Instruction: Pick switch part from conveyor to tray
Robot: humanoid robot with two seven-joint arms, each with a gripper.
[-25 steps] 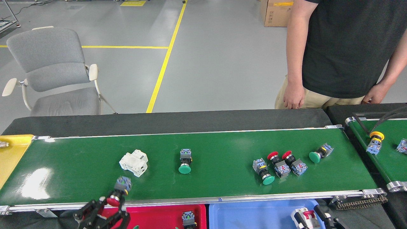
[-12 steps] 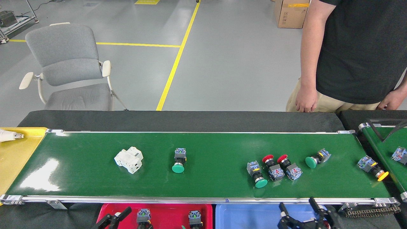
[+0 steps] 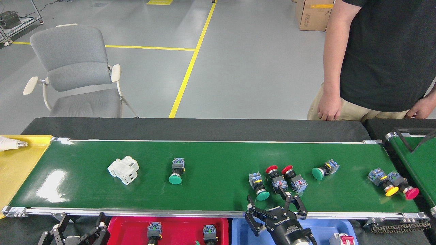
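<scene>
The conveyor (image 3: 218,149), a long glossy dark-green belt with silver rails, fills the middle of the view from 9 to 3 o'clock. Behind it at 1 o'clock stands a person (image 3: 381,54) in a black shirt, cut off at the top edge, and at 10 o'clock a grey chair (image 3: 73,68). A yellow tray (image 3: 17,166) is cropped at 9 o'clock. At 6 o'clock a red tray (image 3: 177,226) and a blue tray (image 3: 323,226) are both cut off by the bottom edge.

The right gripper (image 3: 276,208) rises over the belt's near rail at 5 o'clock with its black fingers spread wide and nothing between them, just below a green-capped switch part (image 3: 258,185). The left gripper (image 3: 78,226) sits at 7 o'clock, half out of frame; its fingers look apart and empty.

On the belt lie a white breaker block (image 3: 123,169) at 8 o'clock, a green push-button (image 3: 177,171) near centre, two red-capped switches (image 3: 284,177) touching each other, another green one (image 3: 323,170), and a yellow and red pair (image 3: 391,183) at 4 o'clock. The red tray holds two switches (image 3: 154,232) partly cropped.
</scene>
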